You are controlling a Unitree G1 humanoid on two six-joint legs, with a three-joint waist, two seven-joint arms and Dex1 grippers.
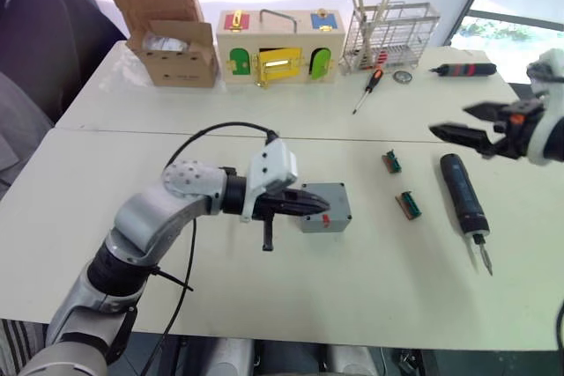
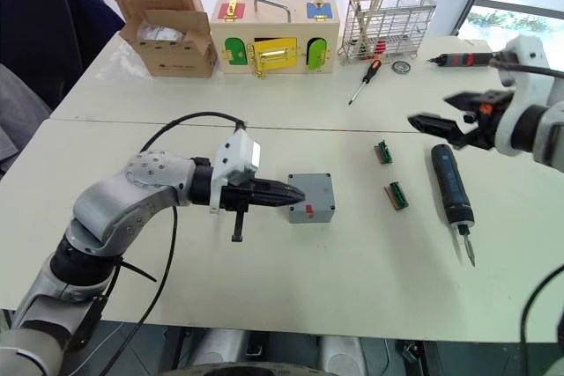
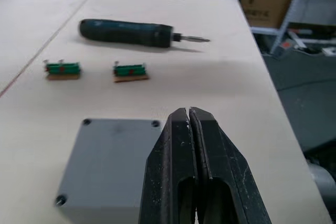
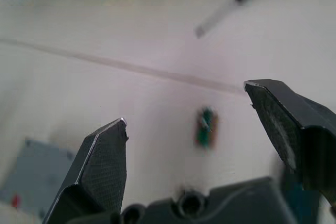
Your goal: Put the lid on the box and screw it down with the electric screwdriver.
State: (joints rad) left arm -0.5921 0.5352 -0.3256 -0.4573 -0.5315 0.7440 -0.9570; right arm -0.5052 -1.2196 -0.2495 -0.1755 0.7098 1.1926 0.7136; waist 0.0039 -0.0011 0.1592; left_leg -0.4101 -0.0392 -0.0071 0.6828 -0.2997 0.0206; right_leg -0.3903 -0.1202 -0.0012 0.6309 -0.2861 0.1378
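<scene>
A: From the head views, how far along is it?
B: The lid seems seated on the box; screws look undriven. The left hand, fingers pressed together, rests at the box's edge. The electric screwdriver lies untouched on the tabletop, below the right hand, spread wide.
A: Left wrist view?
B: Holding nothing; corner holes visible.
A: Right wrist view? Writing?
B: Fingers wide; no legible writing.

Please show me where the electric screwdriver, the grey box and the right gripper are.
electric screwdriver (image 1: 462, 189): left eye view, black body.
grey box (image 2: 313, 193): right eye view, lid face.
right gripper (image 2: 429, 126): right eye view, between fingertips.
</scene>
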